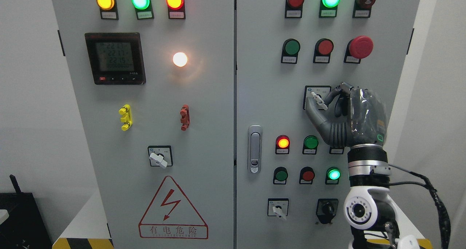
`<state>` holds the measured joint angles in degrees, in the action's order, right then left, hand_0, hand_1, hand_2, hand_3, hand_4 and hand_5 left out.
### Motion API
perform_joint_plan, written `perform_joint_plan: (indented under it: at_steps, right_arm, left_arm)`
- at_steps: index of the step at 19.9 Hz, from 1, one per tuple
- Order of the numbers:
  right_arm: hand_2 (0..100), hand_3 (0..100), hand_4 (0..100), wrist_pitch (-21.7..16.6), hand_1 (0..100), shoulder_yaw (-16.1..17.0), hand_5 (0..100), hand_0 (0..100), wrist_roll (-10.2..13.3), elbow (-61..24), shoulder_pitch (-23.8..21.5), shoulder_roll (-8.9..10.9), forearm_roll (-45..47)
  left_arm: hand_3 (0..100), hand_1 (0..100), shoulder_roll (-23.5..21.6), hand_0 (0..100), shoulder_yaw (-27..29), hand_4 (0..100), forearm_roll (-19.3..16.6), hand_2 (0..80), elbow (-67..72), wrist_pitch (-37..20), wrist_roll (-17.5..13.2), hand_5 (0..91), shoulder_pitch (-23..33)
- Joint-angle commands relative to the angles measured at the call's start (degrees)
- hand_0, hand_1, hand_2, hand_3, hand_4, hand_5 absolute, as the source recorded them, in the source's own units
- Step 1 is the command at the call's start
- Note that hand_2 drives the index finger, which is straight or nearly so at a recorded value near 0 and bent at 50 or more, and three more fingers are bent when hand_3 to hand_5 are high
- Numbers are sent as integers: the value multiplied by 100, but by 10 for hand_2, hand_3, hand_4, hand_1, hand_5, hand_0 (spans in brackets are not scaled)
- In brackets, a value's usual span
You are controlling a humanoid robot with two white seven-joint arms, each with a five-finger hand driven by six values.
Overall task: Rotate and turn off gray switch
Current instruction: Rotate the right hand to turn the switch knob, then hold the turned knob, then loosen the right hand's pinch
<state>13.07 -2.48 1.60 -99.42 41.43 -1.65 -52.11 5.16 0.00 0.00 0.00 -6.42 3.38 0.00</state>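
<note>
cabinet (pixel 204 139) — pale grey | warning triangle (pixel 173 208) — red outline, red bolt | right hand (pixel 340 112) dark grey | emergency button (pixel 360 47) red

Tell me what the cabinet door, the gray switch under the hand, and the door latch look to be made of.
Cabinet door: probably painted sheet metal, with a smooth matte light-gray coat. Gray switch: likely molded plastic, a pale lever held by the right hand. Door latch: seemingly metal or chromed plastic; its silvery sheen leaves that open.
</note>
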Motion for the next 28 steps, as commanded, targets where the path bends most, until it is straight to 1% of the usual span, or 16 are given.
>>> perform_joint_plan:
  at_steps: [1,5,16,28]
  right_arm:
    - [679,981,983,3,450,-7,1000,254,-11,28,14,-28,-1]
    - [682,981,984,3,441,-7,1000,277,-11,37,31,-28,8]
    - [688,984,986,3,422,-7,1000,296,-11,37,58,-37,16]
    - [698,993,990,3,426,-16,1000,368,-19,37,58,-45,16]
  left_arm:
    - [0,389,-6,120,44,0,114,0,-141,9,-4,0,-53]
    - [0,389,-6,120,44,0,114,0,-141,0,-4,0,-53]
    - [0,389,-6,120,44,0,114,0,-141,9,4,0,-53]
    - [0,389,-6,120,44,0,114,0,-141,0,-4,0,-53]
